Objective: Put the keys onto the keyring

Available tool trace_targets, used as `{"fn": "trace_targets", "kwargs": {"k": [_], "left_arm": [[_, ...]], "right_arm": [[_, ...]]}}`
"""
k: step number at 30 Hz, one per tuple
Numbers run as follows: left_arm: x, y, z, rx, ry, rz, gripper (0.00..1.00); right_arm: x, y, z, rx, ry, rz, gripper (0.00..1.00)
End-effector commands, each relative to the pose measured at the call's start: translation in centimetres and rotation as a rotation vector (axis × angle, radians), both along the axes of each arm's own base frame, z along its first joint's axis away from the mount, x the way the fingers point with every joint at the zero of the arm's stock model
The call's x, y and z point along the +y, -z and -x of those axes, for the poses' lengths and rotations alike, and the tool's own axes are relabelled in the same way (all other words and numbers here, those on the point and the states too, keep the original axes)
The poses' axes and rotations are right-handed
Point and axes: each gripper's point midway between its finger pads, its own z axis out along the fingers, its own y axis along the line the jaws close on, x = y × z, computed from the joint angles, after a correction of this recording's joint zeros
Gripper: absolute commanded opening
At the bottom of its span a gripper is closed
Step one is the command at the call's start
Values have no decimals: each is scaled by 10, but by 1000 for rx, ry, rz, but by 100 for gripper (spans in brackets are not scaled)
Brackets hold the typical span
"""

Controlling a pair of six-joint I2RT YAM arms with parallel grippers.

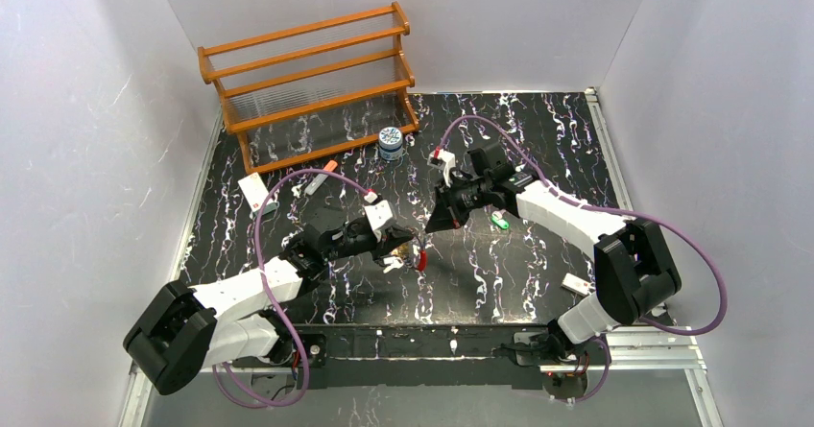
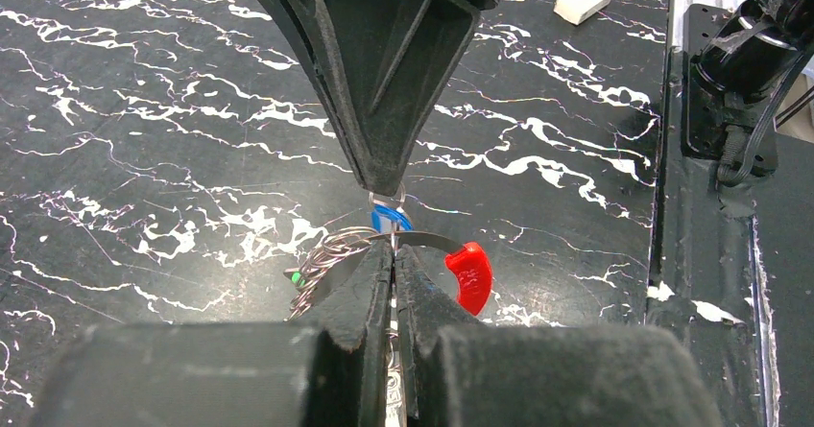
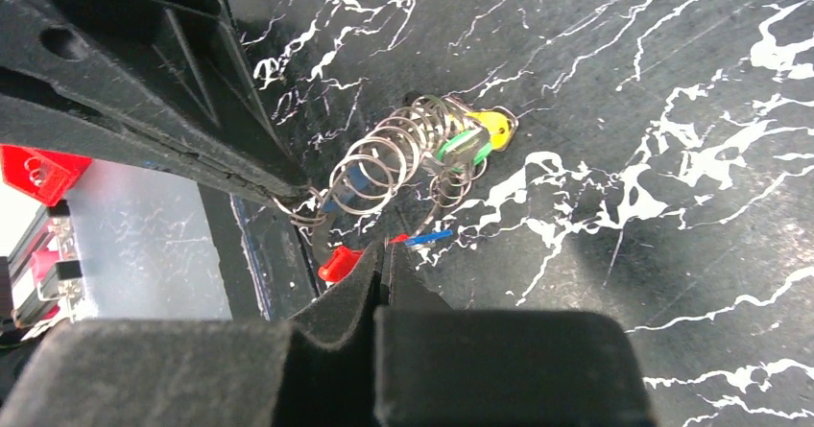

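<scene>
At thin silver-and-red wire keyring (image 2: 466,273) | clamps it in left gripper (image 2: 394,252), pinches blue-headed silver key (image 2: 389,220) in right gripper (image 3: 386,254) | threading; likely needs hole-to-wire alignment

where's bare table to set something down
Free: the near middle of the table, between left arm and white block; the far right corner behind the right arm. Crowded: the centre, where left gripper and right gripper meet at the keyring; the far left by rack, jar and marker.

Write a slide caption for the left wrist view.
Left claw pinches the keyring near its red part; right claw holds a blue key right at the pinch.
</scene>
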Motion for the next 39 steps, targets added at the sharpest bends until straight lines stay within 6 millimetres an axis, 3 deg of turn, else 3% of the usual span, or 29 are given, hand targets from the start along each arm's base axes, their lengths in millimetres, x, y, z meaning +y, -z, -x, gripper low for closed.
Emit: {"fn": "trace_targets", "kwargs": {"k": [1,19,39], "left_arm": [[-3,-9,-2,-24,1,9,0],[-5,-12,-1,-28,1,12,0],[-7,-17,1,-41,12,20,0]], "right_arm": [[7,-21,10,-30,-67,-69,1],[11,-45,25,-99,-154,-128,1],[20,-59,19,-132,-158,-162,1]]}}
